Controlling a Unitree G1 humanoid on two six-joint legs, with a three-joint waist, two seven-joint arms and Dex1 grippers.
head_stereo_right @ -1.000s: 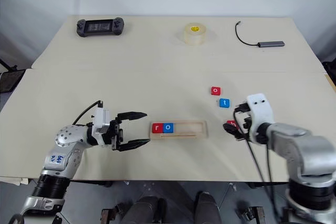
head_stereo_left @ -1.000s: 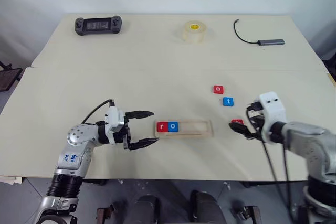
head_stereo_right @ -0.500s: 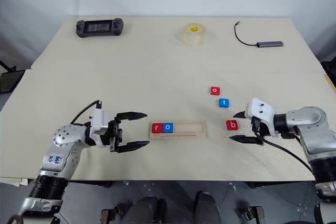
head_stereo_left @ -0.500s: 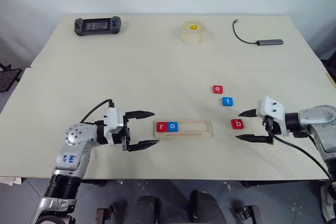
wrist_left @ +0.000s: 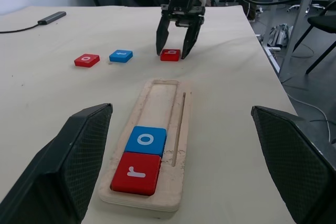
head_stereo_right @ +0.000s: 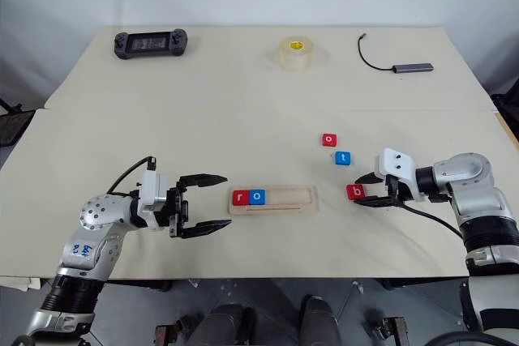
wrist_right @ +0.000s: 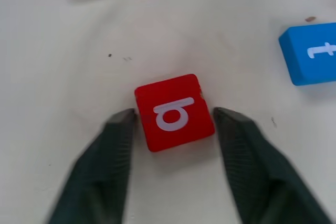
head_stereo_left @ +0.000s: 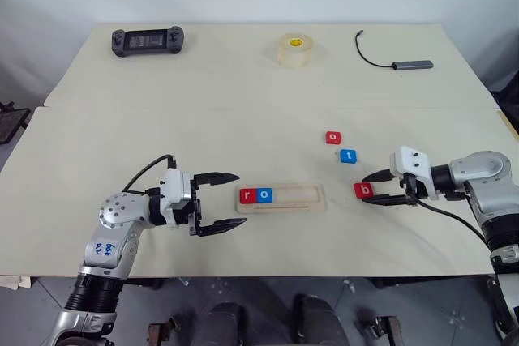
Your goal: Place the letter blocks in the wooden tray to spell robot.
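Note:
The wooden tray (head_stereo_left: 302,198) lies near the table's front and holds a red r block (head_stereo_left: 248,196) and a blue o block (head_stereo_left: 264,196) at its left end. My left gripper (head_stereo_left: 236,198) stands open just off that end, level with it, nothing between its fingers. To the right of the tray lies a red b block (head_stereo_left: 364,190) flat on the table, with my right gripper (wrist_right: 174,115) closing on it, one finger (wrist_right: 118,140) to each side. A red o block (head_stereo_left: 333,137) and a blue t block (head_stereo_left: 348,155) lie loose just behind it.
At the table's far edge sit a black game controller (head_stereo_left: 147,40), a roll of clear tape (head_stereo_left: 293,49) and a grey hub with a black cable (head_stereo_left: 412,63). A seam (head_stereo_left: 162,106) runs across the tabletop.
My right gripper swung round to point left at the b block, sank to the table and narrowed from wide open towards the block's sides. The left gripper stayed put.

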